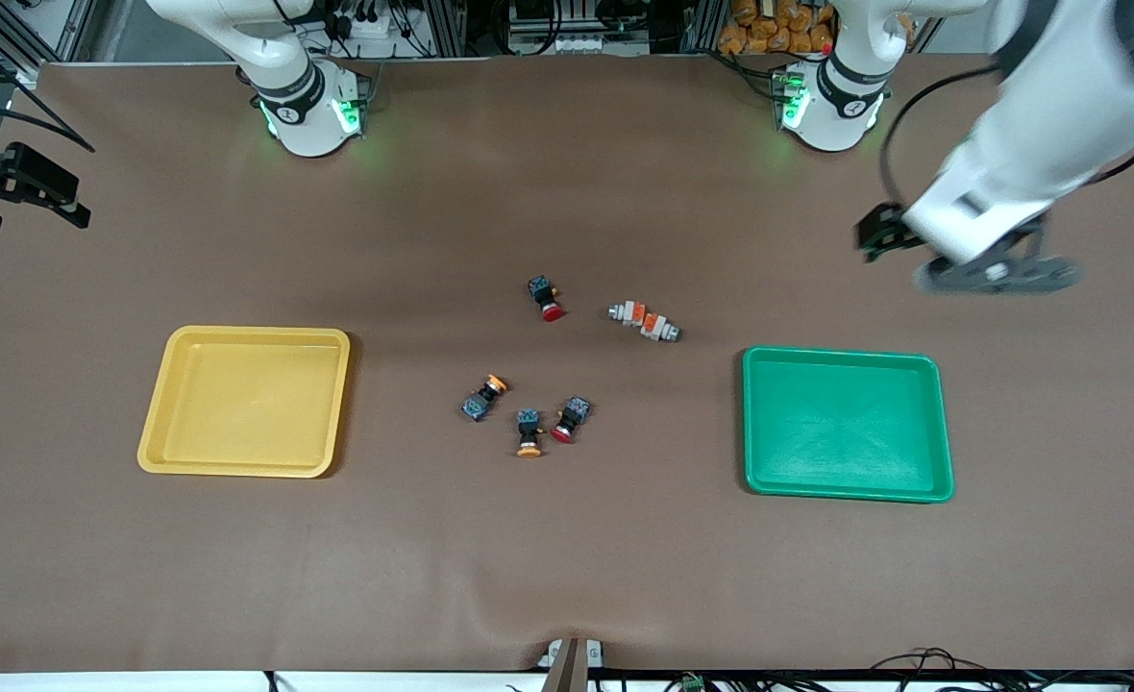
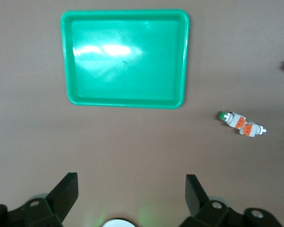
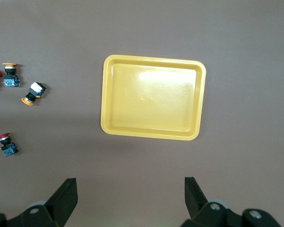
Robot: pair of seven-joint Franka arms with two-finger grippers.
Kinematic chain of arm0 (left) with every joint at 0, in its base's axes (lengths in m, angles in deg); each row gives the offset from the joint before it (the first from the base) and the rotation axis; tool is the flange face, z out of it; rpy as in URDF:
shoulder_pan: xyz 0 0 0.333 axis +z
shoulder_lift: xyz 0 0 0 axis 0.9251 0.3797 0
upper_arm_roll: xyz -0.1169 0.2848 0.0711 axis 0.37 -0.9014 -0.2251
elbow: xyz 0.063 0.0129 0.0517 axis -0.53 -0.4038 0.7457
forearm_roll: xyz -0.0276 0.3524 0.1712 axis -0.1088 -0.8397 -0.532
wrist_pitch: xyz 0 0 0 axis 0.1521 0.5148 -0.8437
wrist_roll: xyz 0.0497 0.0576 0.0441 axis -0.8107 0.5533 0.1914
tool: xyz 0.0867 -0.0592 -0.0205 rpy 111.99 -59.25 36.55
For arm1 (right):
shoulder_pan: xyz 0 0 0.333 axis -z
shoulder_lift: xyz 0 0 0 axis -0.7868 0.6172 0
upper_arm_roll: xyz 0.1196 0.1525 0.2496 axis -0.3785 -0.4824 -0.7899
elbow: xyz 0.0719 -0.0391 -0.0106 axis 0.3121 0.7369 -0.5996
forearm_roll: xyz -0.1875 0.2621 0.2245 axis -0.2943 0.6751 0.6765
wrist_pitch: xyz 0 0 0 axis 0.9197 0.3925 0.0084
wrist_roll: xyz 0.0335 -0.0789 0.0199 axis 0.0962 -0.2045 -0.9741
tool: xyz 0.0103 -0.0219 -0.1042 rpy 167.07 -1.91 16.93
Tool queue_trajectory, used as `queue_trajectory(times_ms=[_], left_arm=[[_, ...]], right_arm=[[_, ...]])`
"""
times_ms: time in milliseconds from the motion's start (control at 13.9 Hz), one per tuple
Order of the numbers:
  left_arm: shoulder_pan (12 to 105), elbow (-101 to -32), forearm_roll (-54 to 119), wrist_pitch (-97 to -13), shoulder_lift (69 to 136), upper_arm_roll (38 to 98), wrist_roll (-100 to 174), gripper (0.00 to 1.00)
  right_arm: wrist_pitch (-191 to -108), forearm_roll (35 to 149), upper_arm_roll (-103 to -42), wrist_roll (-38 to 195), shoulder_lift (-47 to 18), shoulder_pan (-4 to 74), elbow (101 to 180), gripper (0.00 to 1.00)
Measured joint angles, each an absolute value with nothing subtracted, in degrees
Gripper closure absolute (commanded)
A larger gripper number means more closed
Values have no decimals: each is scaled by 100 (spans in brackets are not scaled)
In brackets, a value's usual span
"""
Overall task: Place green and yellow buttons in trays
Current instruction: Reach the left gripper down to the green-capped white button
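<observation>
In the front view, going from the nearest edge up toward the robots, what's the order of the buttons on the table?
Yellow-capped button → red-capped button → second yellow-capped button → whitish-grey buttons with orange blocks → second red-capped button.

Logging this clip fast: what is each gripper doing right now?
Left gripper: open, holding nothing, above the table near the green tray.
Right gripper: open, holding nothing, above the table near the yellow tray.
</observation>
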State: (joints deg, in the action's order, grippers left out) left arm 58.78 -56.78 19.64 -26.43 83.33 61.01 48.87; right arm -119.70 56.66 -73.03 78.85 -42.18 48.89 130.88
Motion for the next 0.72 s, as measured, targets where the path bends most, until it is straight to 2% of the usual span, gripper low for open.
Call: queue_trajectory(times_ms=[287,717], left_arm=[[5407,-5982,2054,-3430,8894,6224,6542,0],[4621,-7269,2072,-5389,9352,6293,9071,0]], right_arm=[[-11966,5666,-7273,7885,-4180,4909,13089,0],[-11966,5666,-7248,7885,-4120,4930,13090,0]])
